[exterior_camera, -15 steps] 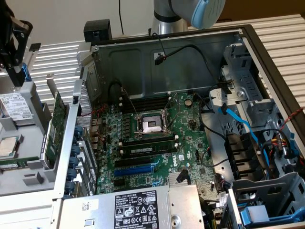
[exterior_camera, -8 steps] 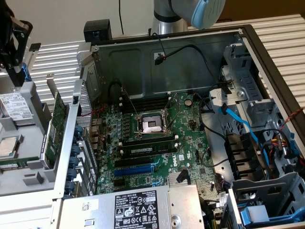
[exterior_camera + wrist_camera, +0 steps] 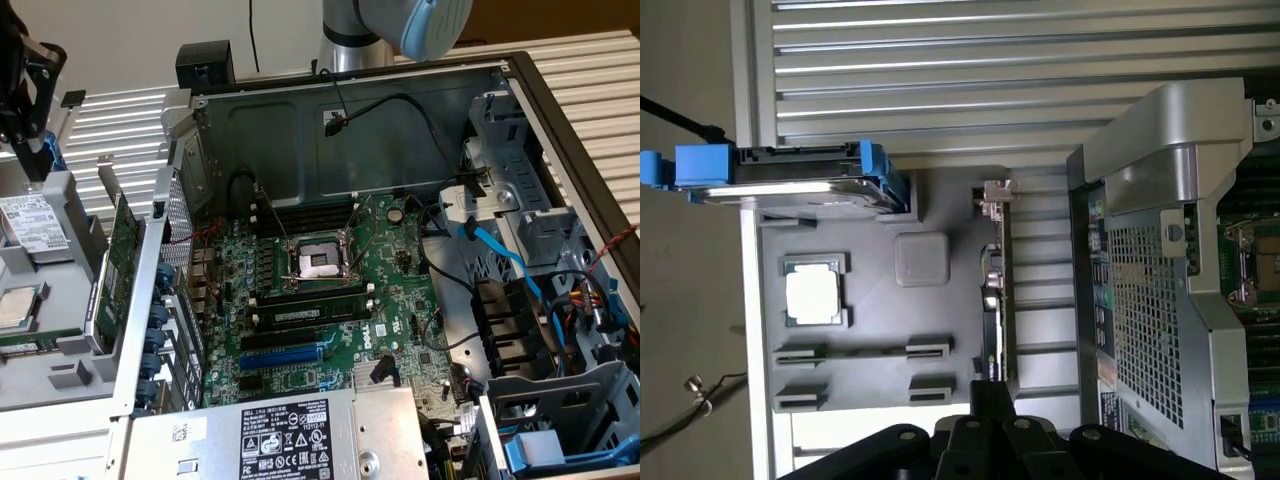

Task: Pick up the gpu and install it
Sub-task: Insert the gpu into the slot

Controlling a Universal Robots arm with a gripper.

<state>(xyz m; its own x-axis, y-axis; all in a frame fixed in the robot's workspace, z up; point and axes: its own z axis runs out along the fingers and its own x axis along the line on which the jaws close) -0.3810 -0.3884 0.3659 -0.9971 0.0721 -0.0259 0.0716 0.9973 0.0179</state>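
The gpu (image 3: 122,245) is a thin green card standing on its edge in a slot of the grey parts tray (image 3: 60,375), just outside the computer case on the exterior view's left. From the wrist view I see the gpu (image 3: 996,300) edge-on, beyond my fingertips. My black gripper (image 3: 30,140) hangs above the tray's far end, up and away from the card and not touching it. In the wrist view the gripper (image 3: 992,400) has its fingers together with nothing between them. The green motherboard (image 3: 400,290) lies in the open case, with a blue expansion slot (image 3: 280,355) bare.
The tray (image 3: 880,330) also holds a processor chip (image 3: 812,293) and a hard drive (image 3: 790,175) in blue rails. Black memory sticks (image 3: 305,310) sit on the motherboard. A power supply (image 3: 290,440), blue cables (image 3: 500,260) and drive cages crowd the case.
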